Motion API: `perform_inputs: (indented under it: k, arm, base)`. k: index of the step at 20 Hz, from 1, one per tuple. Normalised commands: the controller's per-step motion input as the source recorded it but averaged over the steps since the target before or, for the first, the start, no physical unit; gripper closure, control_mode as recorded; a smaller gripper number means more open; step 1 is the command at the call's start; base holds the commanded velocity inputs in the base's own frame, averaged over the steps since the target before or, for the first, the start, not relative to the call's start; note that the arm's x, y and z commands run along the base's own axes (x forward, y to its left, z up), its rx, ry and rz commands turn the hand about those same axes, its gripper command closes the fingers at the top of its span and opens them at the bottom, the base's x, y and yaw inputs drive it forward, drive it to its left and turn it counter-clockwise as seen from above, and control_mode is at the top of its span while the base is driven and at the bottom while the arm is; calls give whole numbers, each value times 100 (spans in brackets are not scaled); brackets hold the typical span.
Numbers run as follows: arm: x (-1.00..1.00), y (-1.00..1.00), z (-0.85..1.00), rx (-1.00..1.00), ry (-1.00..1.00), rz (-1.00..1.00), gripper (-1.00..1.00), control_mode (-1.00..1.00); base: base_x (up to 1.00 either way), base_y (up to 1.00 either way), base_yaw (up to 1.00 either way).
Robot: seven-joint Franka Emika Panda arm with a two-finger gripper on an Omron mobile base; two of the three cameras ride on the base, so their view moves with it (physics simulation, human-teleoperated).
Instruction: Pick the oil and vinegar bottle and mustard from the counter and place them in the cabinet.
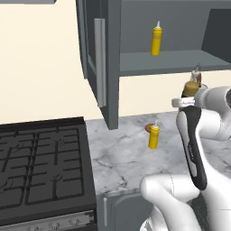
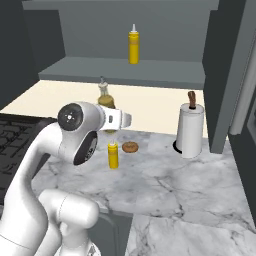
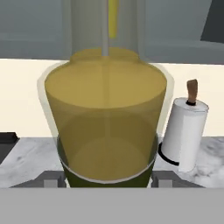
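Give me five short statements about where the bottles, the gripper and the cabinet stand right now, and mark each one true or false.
1. The gripper holds the oil and vinegar bottle above the counter. True.
2. Both yellow bottles stand on the counter. False: one yellow bottle stands on the cabinet shelf, the other yellow bottle on the counter.
3. The cabinet door is shut. False: it stands open and the shelf shows.
4. A paper towel roll stands upright on the counter. True.
5. The oil and vinegar bottle already rests on the shelf. False: it is in the gripper, below the shelf.
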Motion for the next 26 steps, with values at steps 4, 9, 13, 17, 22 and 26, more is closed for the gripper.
perform_inputs:
  k: [4, 9, 13, 17, 22, 26]
  arm:
    - [0, -22, 63, -3, -10, -8, 100, -100]
    - [0, -16, 67, -5, -7, -9, 100, -100]
    - [0, -14, 61, -6, -6, -7, 100, -100]
    - [10, -15, 45, -2, -4, -3, 100, -100]
    - [24, -13, 25, 0, -2, 0, 100, -100]
    - [33, -11, 14, 0, -1, 0, 100, -100]
  base:
    - [0, 0, 0]
    - [0, 0, 0]
    - [0, 0, 0]
    - [0, 0, 0]
    - [0, 0, 0]
    - [0, 0, 0]
